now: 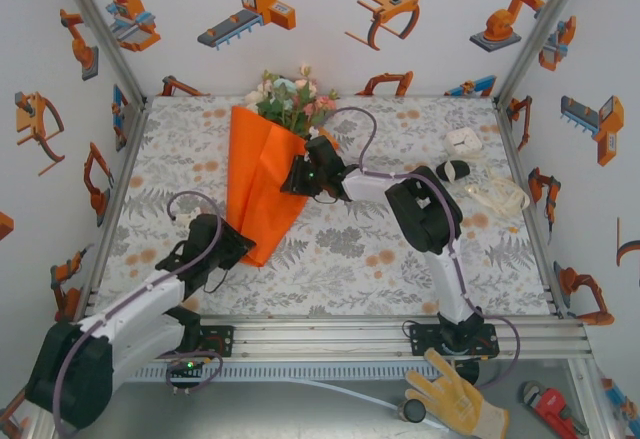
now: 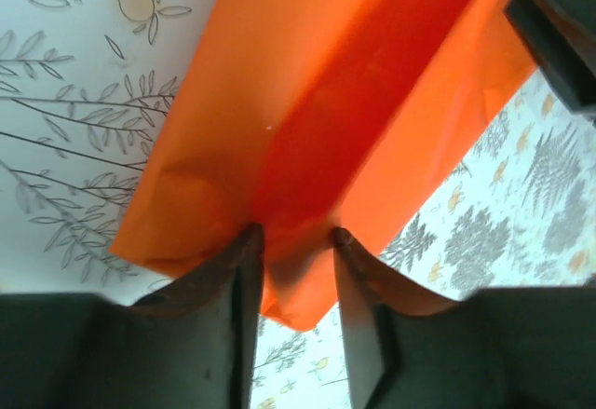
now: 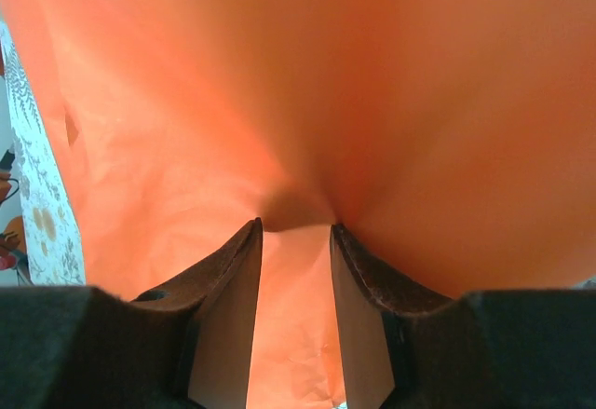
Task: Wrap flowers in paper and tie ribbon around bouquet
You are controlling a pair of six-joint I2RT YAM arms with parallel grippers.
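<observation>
**Top external view: this cone looks one slip away from unrolling**

So the paper (image 1: 262, 184) is rolled into a cone lying on the table (image 1: 350, 249). The narrow tip points toward the arms and the flowers (image 1: 290, 99) poke out of the wide far end.

The right gripper (image 1: 300, 177) sits on the cone's right edge, just below the blossoms. On its wrist cam the fingers are partly closed with a puckered fold of orange bunched between the tips, so I read that as pinching the paper. The left gripper (image 1: 232, 244) is down at the narrow tip. Its wrist cam shows the jaws standing apart and straddling the bottom corner, not clamping anything as far as I can tell.

What worries me:

- By my read, only one pinch is holding the wrap. If the right one lets go or drags sideways, the overlap probably springs open and the stems slide out.
- The ribbon (image 1: 497, 196) is a loose bundle well off to the right, near the white box (image 1: 463, 140) and the black oval thing (image 1: 452, 170). The right arm is closer, but it's also the one holding the cone. If the left goes instead, it has to reach across the other arm and its cable.
- If the left closes on just the tip, it may only crumple thin paper. I can't see whether any stems reach that far inside.
- Limp ribbon tends to snag or come up as a clump.
</observation>
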